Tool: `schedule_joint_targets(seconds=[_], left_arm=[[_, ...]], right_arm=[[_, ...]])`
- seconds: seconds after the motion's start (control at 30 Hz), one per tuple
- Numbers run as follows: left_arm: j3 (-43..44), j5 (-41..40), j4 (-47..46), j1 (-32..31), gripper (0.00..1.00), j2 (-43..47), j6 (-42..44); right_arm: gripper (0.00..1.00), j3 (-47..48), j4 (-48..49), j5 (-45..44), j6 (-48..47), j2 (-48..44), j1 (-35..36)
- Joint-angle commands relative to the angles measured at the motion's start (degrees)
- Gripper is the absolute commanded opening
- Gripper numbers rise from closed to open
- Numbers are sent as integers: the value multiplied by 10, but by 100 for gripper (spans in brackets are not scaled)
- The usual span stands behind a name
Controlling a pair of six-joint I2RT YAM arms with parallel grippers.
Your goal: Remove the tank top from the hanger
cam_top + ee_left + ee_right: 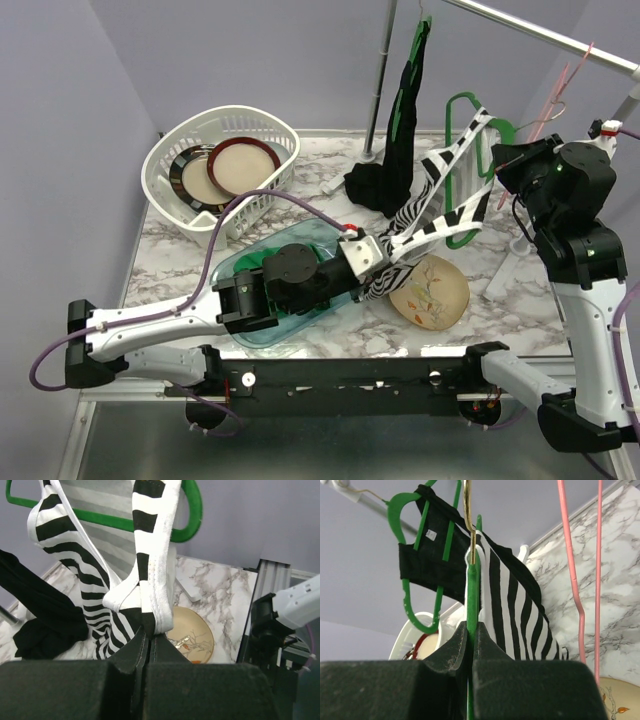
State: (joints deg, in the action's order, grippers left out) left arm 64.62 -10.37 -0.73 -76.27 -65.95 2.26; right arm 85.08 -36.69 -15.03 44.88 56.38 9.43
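Note:
The black-and-white striped tank top (440, 195) hangs stretched between a green hanger (478, 160) and my left gripper (385, 248). The left gripper (148, 636) is shut on the top's white-edged strap (150, 575), high over the table. My right gripper (503, 165) is shut on the green hanger (471, 587) and holds it up at the right. In the right wrist view the striped top (515, 610) drapes just behind the hanger bar. The hanger's loop (187, 515) shows above in the left wrist view.
A black garment on another green hanger (405, 110) hangs from the rail (540, 35) at the back. A white basket (222, 165) with plates sits at back left. A beige plate (432, 290) and a clear teal container (290, 290) lie near the front. Pink hangers (580, 580) hang right.

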Motion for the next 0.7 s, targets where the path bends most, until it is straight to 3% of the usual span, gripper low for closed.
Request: schedule_joint_targets(seconds=[0.0, 0.4, 0.53, 0.67], left_arm=[[-40, 83, -19, -5, 0, 50, -21], [-61, 147, -30, -6, 0, 92, -38], [-42, 205, -63, -5, 0, 65, -55], [29, 204, -10, -6, 0, -5, -39]], right_arm=[[1, 22, 50, -55, -13, 10, 0], [1, 34, 49, -81, -18, 27, 1], [1, 19, 65, -67, -2, 35, 1], [1, 13, 66, -58, 14, 40, 0]])
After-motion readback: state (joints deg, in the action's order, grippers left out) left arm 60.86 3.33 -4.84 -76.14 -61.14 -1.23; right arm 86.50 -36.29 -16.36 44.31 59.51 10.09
